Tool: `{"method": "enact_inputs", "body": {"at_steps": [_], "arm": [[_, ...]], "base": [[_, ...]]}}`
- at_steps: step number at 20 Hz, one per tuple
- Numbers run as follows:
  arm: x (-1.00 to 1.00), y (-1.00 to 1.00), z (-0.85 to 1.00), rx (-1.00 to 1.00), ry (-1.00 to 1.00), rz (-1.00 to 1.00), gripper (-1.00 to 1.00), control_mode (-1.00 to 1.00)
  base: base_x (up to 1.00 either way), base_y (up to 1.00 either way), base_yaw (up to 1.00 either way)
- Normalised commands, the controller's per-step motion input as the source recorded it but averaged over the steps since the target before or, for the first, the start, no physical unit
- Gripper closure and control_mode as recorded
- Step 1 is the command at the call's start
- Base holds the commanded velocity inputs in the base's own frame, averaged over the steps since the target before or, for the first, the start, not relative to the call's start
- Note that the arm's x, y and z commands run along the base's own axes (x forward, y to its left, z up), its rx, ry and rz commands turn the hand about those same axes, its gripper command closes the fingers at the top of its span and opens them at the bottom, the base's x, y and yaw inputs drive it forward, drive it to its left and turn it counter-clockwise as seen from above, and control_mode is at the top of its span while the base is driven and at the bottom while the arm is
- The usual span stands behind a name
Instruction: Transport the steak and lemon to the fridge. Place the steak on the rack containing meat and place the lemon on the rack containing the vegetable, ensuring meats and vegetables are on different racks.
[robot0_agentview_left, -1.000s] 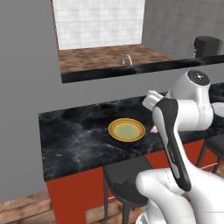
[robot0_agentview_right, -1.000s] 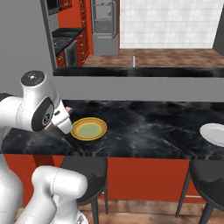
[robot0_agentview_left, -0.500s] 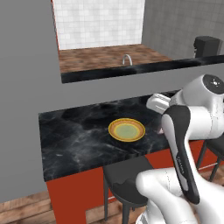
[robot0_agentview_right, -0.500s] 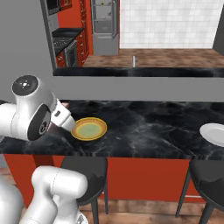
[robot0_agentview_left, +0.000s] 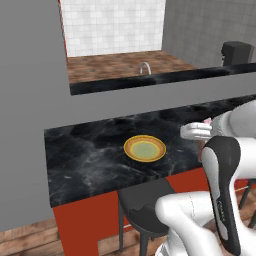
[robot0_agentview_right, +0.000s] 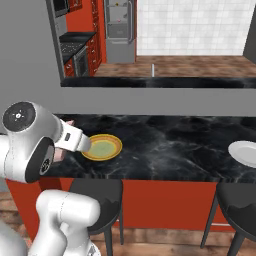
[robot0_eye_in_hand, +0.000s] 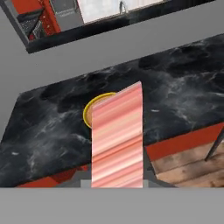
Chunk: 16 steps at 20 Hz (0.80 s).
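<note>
The jaws are closed on the steak (robot0_eye_in_hand: 117, 140) — in the hand view the pink, pale-streaked slab rises edge-up from between the finger tips and covers the middle of the picture. The gripper (robot0_eye_in_hand: 114, 183) itself sits at the base of that slab, mostly hidden by it. Behind the steak's upper edge a yellow plate (robot0_eye_in_hand: 89, 110) peeks out, lying flat on the black marble counter (robot0_eye_in_hand: 43, 131).

In the left base view a sliver of pink shows at the end of the white hand, just right of the plate (robot0_agentview_left: 144, 149) and above the counter (robot0_agentview_left: 85, 160). In the right base view the hand reaches toward the plate (robot0_agentview_right: 102, 147) from the left, with a pink edge of the steak (robot0_agentview_right: 61, 156) below the wrist.

A dark stool (robot0_agentview_left: 142, 210) stands under the counter's red front. A white dish (robot0_agentview_right: 244, 152) rests near the counter's far right end — well apart from the yellow plate. Beyond a second dark counter with a faucet (robot0_agentview_left: 145, 67), a steel fridge (robot0_agentview_right: 119, 30) stands against the far wall beside red cabinets.
</note>
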Motion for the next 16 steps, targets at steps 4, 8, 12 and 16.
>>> {"method": "enact_inputs", "body": {"at_steps": [4, 8, 12, 16], "arm": [[-0.56, -0.11, 0.04, -0.24, -0.18, 0.01, 1.00, -1.00], [-0.22, -0.05, 0.02, -0.05, -0.04, 0.00, 1.00, 1.00], [0.00, 0.00, 0.00, 0.00, 0.00, 0.00, 1.00, 1.00], [0.00, 0.00, 0.00, 0.00, 0.00, 0.00, 1.00, 1.00]], "base": [[0.00, 0.00, 0.00], [-0.75, -0.13, 0.00], [-1.00, -0.01, 0.00], [-1.00, -0.26, 0.00]]}}
